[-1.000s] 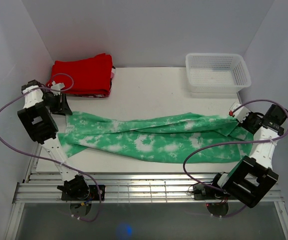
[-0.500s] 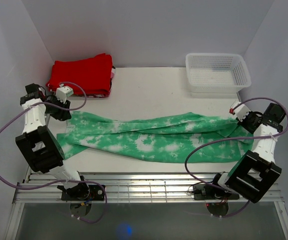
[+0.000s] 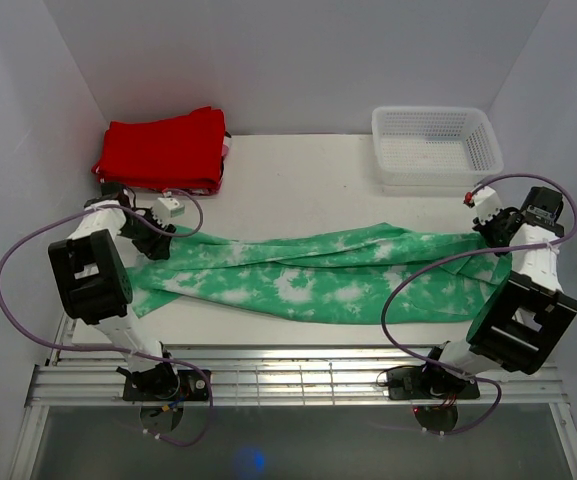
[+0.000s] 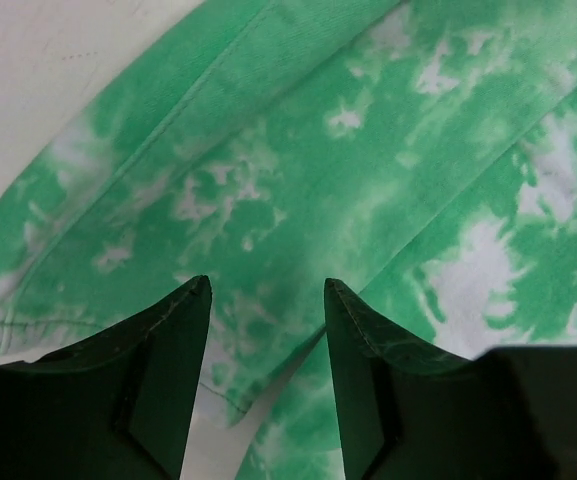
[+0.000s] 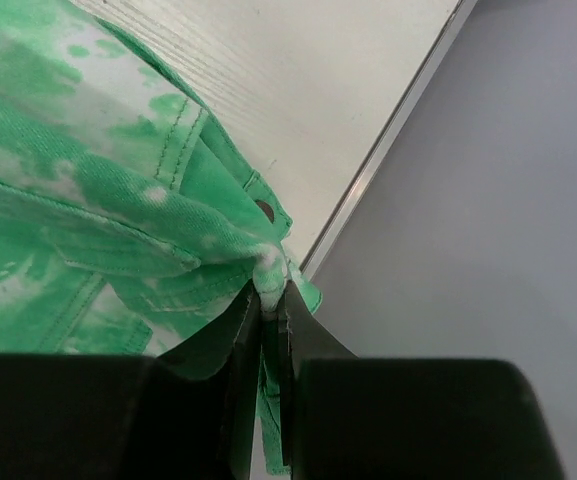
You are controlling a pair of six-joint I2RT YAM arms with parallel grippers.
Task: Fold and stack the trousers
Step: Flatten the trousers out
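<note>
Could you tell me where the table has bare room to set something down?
The widest bare table lies at the back, between the red garment and the basket. The middle is crowded: the trousers span it, left tool open over one end, right tool shut on the other.

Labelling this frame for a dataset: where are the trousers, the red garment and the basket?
trousers (image 3: 308,280), top external view, mid-leg fabric.
red garment (image 3: 163,150), top external view, centre of folded top.
basket (image 3: 436,172), top external view, near wall.

The left pincer (image 4: 266,288) has swung inward, over the leg ends of the trousers (image 3: 308,272), and its jaws have parted wider. The right pincer (image 3: 488,228) has drawn the waistband slightly rearward and outward.
</note>
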